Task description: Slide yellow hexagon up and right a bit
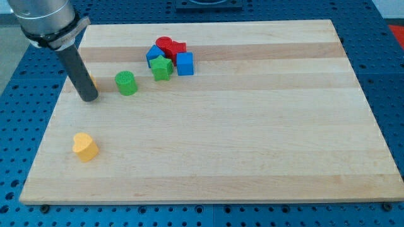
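Note:
A yellow block (93,81), probably the hexagon, shows only as a sliver at the rod's right edge; the rod hides most of it. My tip (89,99) rests on the board just below and left of that sliver, at the board's left side. Whether the rod touches the block cannot be told. A second yellow block (84,146), heart-like in shape, lies well below my tip near the board's lower left.
A green cylinder (126,82) stands just right of the rod. A cluster near the top middle holds a green star (161,67), two blue blocks (185,64) (153,55) and two red blocks (165,43) (179,48). The wooden board (252,145) ends close on the left.

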